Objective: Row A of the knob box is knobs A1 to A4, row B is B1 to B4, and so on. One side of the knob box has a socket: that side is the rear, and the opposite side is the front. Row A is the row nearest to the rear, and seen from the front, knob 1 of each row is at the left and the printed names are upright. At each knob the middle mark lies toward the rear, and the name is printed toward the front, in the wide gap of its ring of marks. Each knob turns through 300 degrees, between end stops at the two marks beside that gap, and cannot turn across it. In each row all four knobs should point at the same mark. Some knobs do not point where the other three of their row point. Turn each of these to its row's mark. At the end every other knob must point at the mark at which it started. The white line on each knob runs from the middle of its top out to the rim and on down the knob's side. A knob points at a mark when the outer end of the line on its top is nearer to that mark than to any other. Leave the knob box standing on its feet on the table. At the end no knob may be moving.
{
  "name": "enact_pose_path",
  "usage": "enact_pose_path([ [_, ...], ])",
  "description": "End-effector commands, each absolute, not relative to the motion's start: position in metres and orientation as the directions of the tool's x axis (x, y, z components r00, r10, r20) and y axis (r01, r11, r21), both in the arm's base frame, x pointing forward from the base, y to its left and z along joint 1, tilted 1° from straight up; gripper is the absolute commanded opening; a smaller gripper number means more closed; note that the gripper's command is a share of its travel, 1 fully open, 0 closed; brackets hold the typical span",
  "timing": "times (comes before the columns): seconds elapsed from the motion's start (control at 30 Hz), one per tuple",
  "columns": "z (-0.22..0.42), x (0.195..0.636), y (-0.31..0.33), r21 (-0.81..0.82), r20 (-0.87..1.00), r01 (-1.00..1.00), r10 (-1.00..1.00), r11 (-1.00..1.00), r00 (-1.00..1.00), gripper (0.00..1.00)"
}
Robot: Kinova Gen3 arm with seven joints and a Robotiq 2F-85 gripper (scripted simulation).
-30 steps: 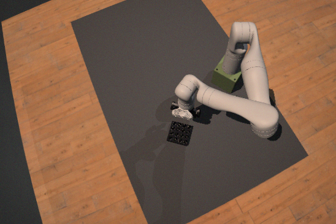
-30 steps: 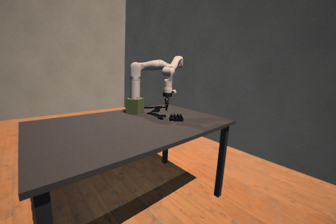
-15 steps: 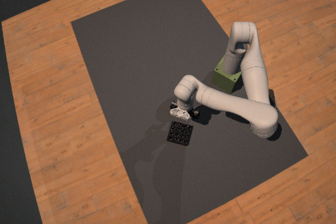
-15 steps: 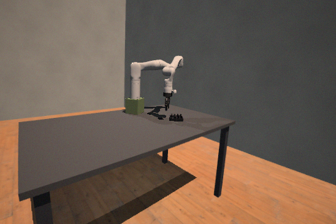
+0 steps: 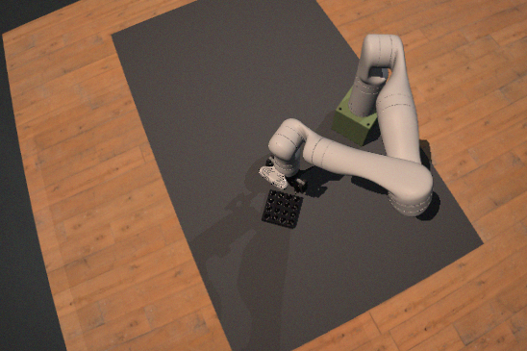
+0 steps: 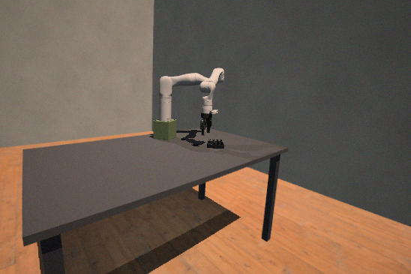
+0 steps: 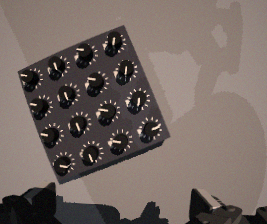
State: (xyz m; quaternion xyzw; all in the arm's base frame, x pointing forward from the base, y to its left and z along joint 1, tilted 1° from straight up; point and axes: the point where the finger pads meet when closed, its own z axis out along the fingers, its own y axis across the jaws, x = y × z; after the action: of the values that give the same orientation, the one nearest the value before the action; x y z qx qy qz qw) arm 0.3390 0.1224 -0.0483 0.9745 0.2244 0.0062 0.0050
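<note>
So the arm is at the looking-over stage, by my reading: the gripper (image 6: 204, 127) hangs above the counter (image 6: 112, 167) with its fingers spread wide and nothing between them, just beside the knob box (image 7: 93, 104) and not yet over any knob. In the wrist view the box lies tilted in the frame, standing flat on the counter, well apart from the counter's edges and near the green block (image 5: 355, 121) that carries the arm.

Counting left to right across the box: four lines of four knobs, sixteen in all, each with a white line and a ring of marks. One box, one arm, one gripper, one green block. The printed names and the socket side are too small to make out, so I cannot tell which row is A.

The next move likely calls for settling which knob disagrees with its row, then centring the open fingers over it and coming straight down
</note>
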Motion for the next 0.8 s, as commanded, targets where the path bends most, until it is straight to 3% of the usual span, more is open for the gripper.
enact_pose_path([
  [0.0,-0.047,0.344,0.123,0.011,0.013,0.386,0.386,-0.922,0.922,1.0],
  [0.77,-0.039,0.37,0.124,0.002,0.017,-0.199,-0.199,-0.98,0.98,1.0],
])
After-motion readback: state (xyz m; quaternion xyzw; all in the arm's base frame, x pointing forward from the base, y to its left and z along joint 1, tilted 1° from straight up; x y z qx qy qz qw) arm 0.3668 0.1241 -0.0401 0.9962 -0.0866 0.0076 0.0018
